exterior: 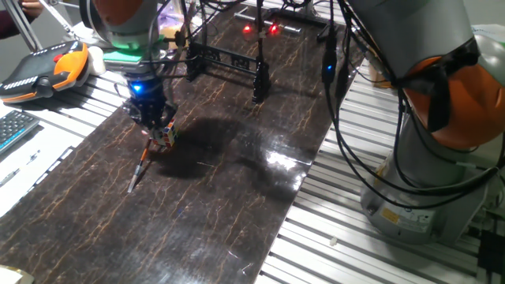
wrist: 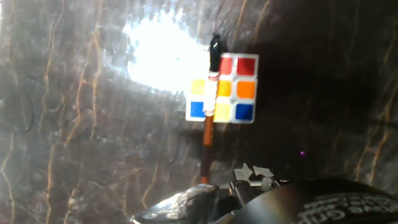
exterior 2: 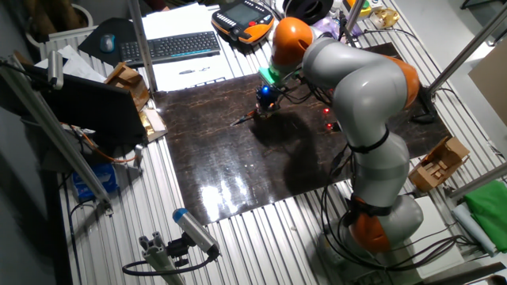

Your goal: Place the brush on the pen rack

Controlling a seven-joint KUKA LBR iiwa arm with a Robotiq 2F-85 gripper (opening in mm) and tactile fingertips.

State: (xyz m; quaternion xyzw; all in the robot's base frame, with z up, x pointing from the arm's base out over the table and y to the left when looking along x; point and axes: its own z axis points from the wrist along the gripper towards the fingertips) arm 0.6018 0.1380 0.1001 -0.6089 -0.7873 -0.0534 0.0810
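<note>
The brush [exterior: 140,167] is a thin orange stick that slants from my gripper [exterior: 156,130] down to the dark mat, pale tip lowest. In the hand view the brush [wrist: 207,143] runs from my gripper [wrist: 214,186] up across the left side of the colourful cube [wrist: 233,90], dark end far. The cube [exterior: 166,136] sits on the mat, lower than my fingers. My gripper looks shut on the brush's upper end. The other fixed view shows the brush [exterior 2: 242,119] sticking out left of my gripper [exterior 2: 264,107]. The black pen rack [exterior: 225,57] stands at the back, apart.
A taller black pole stand [exterior: 259,75] rises at the pen rack's right end. An orange teach pendant [exterior: 55,67] and a keyboard [exterior: 12,130] lie left of the mat. Cables [exterior: 339,118] hang at the right, near the robot base [exterior: 426,181].
</note>
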